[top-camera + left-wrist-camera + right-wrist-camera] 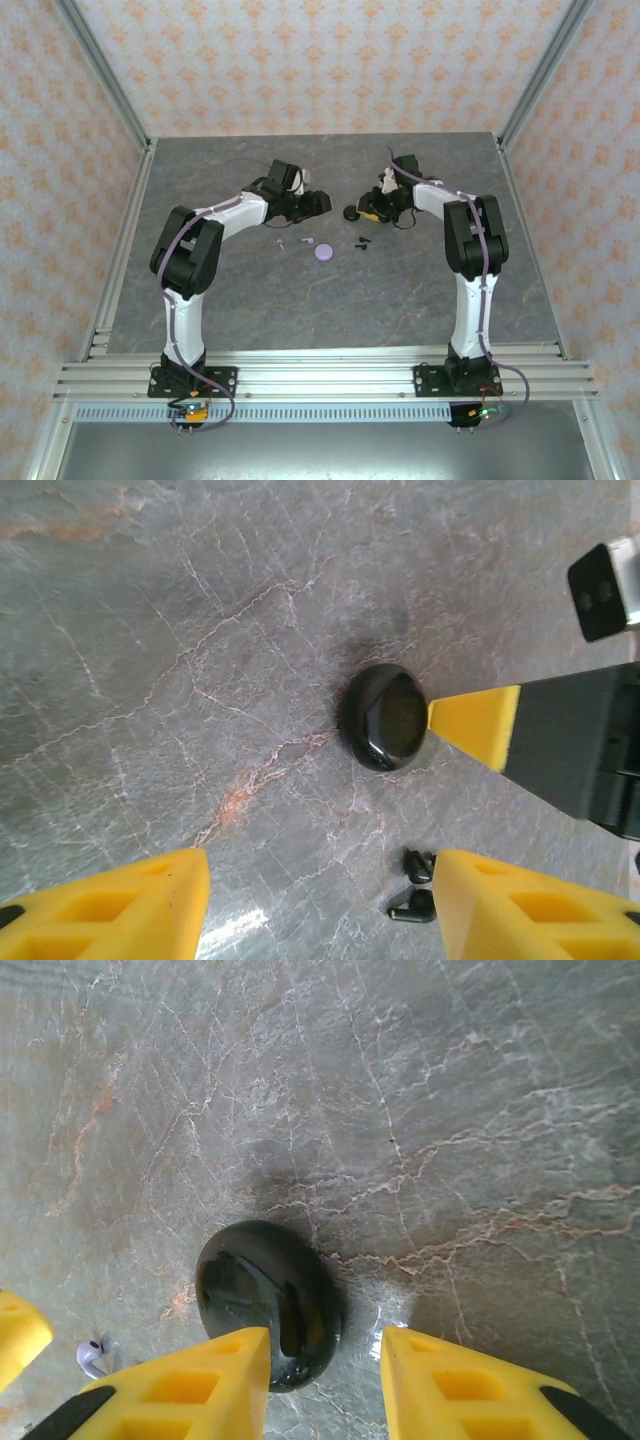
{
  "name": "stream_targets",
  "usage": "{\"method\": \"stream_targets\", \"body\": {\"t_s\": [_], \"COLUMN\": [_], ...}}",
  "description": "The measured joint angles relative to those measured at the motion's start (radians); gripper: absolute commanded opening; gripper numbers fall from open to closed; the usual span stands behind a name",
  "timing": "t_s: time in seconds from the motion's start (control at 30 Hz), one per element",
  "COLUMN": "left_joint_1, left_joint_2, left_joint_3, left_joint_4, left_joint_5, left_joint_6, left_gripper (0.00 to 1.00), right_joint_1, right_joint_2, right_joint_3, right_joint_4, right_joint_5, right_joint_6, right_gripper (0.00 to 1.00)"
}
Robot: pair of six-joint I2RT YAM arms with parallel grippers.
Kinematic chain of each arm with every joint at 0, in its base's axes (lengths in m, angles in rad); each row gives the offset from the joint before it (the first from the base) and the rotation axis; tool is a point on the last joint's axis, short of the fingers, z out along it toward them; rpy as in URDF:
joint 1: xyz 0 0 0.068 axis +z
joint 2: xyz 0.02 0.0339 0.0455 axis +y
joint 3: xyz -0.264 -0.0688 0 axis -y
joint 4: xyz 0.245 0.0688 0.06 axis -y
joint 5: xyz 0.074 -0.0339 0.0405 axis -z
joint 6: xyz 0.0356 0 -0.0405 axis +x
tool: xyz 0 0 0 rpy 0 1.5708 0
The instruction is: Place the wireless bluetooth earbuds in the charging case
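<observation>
While its yellow fingers (190,1385) are standing apart with bare stone showing between them, the right gripper (325,1380) is reaching down at the black case (262,1295). One fingertip is touching the case's edge, and nothing is being pinched. Facing it from the left, the left gripper (320,910) is holding its jaws spread wide over the grey table (250,300) and is gripping nothing. The black case is lying between the two grippers. The black earbuds (415,885) are lying together on the table just nearer than that case. The lilac case (324,252) is sitting to their left, and the lilac earbuds (307,240) are lying slightly apart from each other, left of it. All four earbuds are resting outside the cases.
</observation>
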Motion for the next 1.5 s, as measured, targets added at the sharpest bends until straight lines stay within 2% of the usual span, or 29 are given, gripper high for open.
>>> {"method": "stream_targets", "body": {"t_s": [0.5, 0.63, 1.13, 1.5], "left_joint_1": [-0.027, -0.033, -0.046, -0.050], "left_joint_2": [0.162, 0.201, 0.267, 0.289], "left_joint_3": [0.135, 0.171, 0.240, 0.260], "left_joint_4": [0.040, 0.039, 0.054, 0.071], "left_joint_5": [0.042, 0.060, 0.095, 0.112], "left_joint_6": [-0.057, -0.064, -0.114, -0.166], "left_gripper": [0.59, 0.56, 0.44, 0.43], "right_joint_1": [0.000, 0.000, 0.000, 0.002], "right_joint_2": [0.029, 0.031, 0.042, 0.044], "right_joint_3": [0.010, 0.011, 0.011, 0.004], "right_joint_4": [0.043, 0.050, 0.086, 0.105], "right_joint_5": [-0.031, -0.043, -0.077, -0.085], "right_joint_6": [0.042, 0.051, 0.082, 0.095], "right_gripper": [0.30, 0.28, 0.23, 0.23]}}
